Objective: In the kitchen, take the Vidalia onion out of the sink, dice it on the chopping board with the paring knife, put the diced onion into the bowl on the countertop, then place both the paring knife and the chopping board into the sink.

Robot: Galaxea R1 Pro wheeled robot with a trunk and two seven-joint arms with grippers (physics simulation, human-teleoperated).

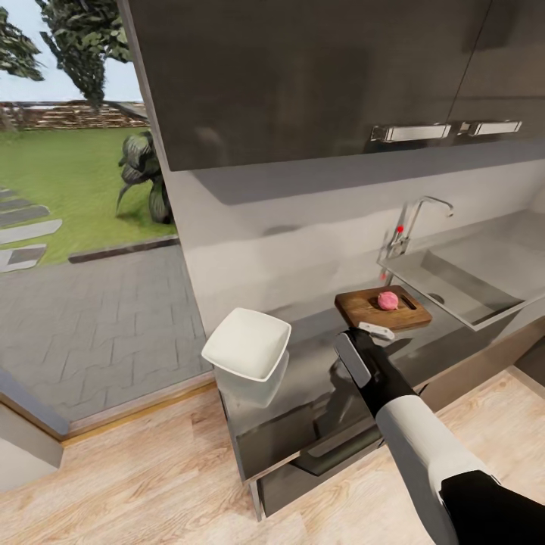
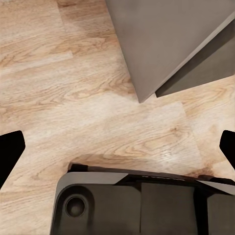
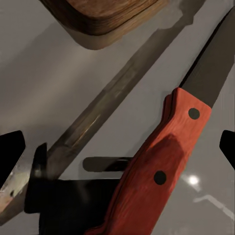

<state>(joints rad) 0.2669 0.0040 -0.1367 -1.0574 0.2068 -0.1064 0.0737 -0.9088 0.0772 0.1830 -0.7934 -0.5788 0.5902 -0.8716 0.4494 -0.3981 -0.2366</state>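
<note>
Nearest the robot, on the counter [image 1: 303,393] short of the chopping board [image 1: 363,306]: right gripper [image 3: 117,147], arm extended over the glossy dark slab, fingertips [image 3: 11,152] wide apart at either edge of the right wrist view, jaws fully spread and holding nothing. Between them: paring knife [image 3: 156,166], lying flat on the counter just beside the board's near edge, red riveted handle toward the gripper, dark pointed blade running away past the board's rounded corner; not yet gripped. Handling, by judgement: light, rigid, low-lying and prone to skate on the polished surface; best taken across the handle around the rivets, jaws set square to its length, blade left clear. Left gripper [image 2: 117,147]: hanging over the wooden floor [image 2: 73,98] beside the robot's base, jaws spread wide, empty. Left of the board, near the counter's end: bowl [image 1: 247,343], white, squarish, empty. On the board, close to its handle slot: Vidalia onion [image 1: 388,300], whole, pinkish, already out of the sink; likely firm but rounded and apt to roll under the blade. Beyond the board, touching or nearly touching its far corner: sink [image 1: 454,284], grey basin with chrome tap [image 1: 420,216]. Dicing not yet begun; picking up the knife appears to be the step in hand.
</note>
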